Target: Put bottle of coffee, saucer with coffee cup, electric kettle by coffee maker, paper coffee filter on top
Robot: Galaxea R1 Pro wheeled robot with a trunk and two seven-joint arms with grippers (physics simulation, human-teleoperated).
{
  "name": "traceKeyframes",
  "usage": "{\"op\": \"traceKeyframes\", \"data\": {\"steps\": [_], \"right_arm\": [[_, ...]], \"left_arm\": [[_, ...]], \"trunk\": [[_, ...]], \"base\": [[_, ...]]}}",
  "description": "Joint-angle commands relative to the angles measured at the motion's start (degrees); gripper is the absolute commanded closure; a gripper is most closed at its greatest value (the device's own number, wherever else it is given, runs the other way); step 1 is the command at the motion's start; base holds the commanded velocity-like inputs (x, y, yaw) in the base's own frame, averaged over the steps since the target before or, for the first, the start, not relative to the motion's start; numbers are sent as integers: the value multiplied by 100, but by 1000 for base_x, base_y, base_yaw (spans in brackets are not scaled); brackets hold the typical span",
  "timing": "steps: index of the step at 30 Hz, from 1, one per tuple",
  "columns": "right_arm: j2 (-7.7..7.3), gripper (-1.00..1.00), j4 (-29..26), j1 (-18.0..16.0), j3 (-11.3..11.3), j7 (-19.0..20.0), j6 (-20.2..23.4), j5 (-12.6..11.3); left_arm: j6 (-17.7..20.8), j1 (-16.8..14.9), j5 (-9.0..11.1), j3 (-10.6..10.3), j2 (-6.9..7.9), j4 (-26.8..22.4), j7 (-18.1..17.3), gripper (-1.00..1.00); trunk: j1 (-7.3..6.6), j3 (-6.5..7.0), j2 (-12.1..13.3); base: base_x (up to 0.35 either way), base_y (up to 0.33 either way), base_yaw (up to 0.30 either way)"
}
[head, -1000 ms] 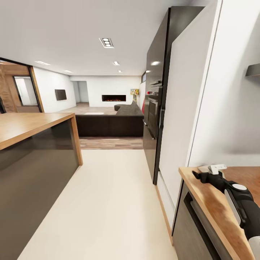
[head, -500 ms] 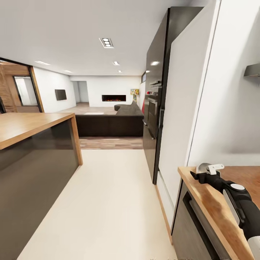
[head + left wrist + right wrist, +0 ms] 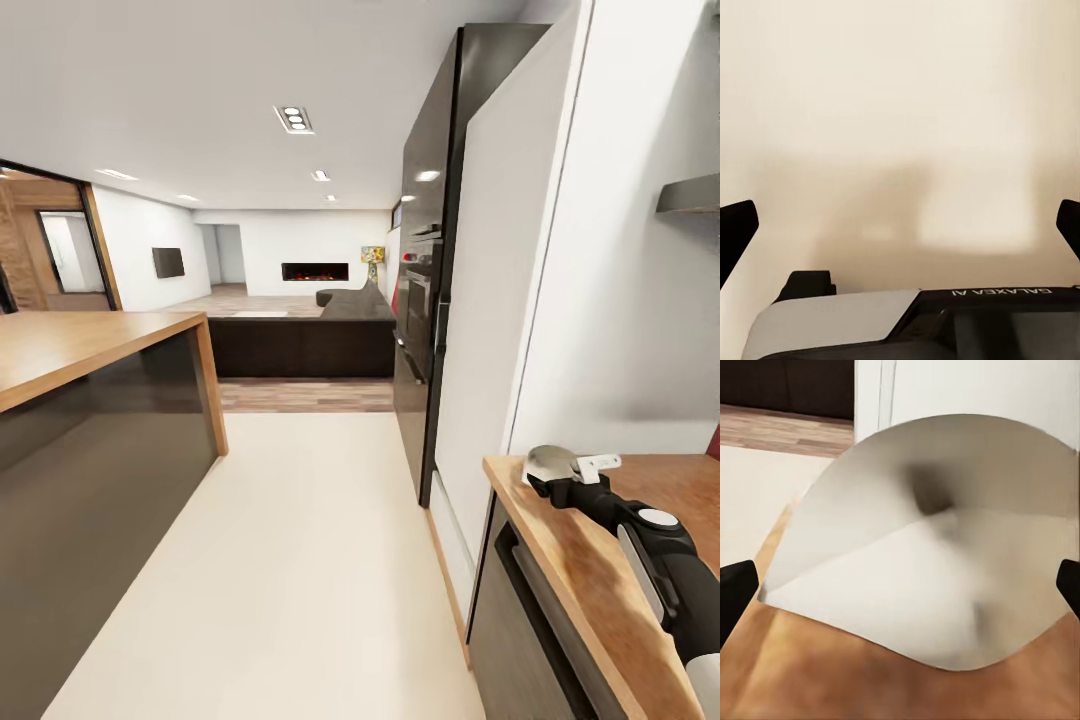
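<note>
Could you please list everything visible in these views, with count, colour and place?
filter: one, white, on the counter's far left end, before the right tool
counter: one, wooden top, lower right
island: one, wooden top, dark sides, left
tall cabinet: one, black, right, with built-in oven
sofa: one, dark, far room
fireplace: one, black, far wall
TV: one, black, far left wall
floor: cream, centre
right tool: one, black and white, over the counter, fingers apart
left tool: one, black fingertips apart, facing the floor
</note>
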Motion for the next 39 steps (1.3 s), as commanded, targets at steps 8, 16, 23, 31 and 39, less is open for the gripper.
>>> {"op": "traceKeyframes", "data": {"steps": [8,16,23,31,39], "right_arm": [[3,-100,-7,-3,-11,30,34,3],[9,-100,-7,-3,-7,19,38,4],[10,-100,-7,-3,-10,21,35,1],[9,-100,-7,-3,-14,10,33,9],[10,-100,-7,-3,-14,4,33,10]], "left_arm": [[-4,2,2,6,-2,-8,0,-100],[-3,2,2,6,-2,-11,0,-100],[-2,2,2,6,-2,-8,0,-100],[-2,2,2,6,-2,-8,0,-100],[-2,2,2,6,-2,-11,0,-100]], "trunk": [[0,-5,-3],[0,-5,-3],[0,-5,-3],[0,-5,-3],[0,-5,-3]], "base": [[-2,10,0],[0,72,0],[0,7,0],[104,91,0],[35,29,0]]}}
